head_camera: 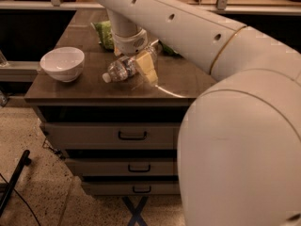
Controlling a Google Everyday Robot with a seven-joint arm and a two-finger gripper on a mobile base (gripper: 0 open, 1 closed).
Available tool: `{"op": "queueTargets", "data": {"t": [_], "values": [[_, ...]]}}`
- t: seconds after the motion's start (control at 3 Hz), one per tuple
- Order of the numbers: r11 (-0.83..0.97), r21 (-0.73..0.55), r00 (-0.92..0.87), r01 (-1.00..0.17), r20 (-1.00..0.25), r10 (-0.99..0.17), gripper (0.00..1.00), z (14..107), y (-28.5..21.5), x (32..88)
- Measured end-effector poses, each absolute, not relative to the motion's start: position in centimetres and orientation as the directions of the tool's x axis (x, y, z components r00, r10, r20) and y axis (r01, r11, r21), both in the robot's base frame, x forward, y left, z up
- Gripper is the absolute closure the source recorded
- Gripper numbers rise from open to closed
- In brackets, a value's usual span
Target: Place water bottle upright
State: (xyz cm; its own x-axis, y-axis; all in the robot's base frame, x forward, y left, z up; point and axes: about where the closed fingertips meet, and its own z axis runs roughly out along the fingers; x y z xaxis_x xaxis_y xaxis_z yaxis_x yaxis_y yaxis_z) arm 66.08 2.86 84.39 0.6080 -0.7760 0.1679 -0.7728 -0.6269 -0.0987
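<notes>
Water bottle (119,71) on its side on cabinet (75,90), hand (141,68) over it; grip unclear

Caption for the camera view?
End effector at the water bottle lying sideways on the cabinet top, white bowl nearby.

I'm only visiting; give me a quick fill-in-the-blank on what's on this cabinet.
The water bottle lies on its ____.
The bowl beside it is ____ in colour.
The gripper sits over the bottle's middle, not over its ____.
The cabinet has ____ drawers.
Missing: side; white; cap; three.
</notes>
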Motion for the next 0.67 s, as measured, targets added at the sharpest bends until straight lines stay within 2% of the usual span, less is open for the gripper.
{"op": "queueTargets", "data": {"t": [0.33,0.67], "values": [[-0.626,-0.113,0.607,-0.771,0.166,-0.777,0.00,84.26,3.13,66.40],[-0.627,-0.122,0.607,-0.769,0.165,-0.777,0.15,84.10,3.33,66.65]]}}
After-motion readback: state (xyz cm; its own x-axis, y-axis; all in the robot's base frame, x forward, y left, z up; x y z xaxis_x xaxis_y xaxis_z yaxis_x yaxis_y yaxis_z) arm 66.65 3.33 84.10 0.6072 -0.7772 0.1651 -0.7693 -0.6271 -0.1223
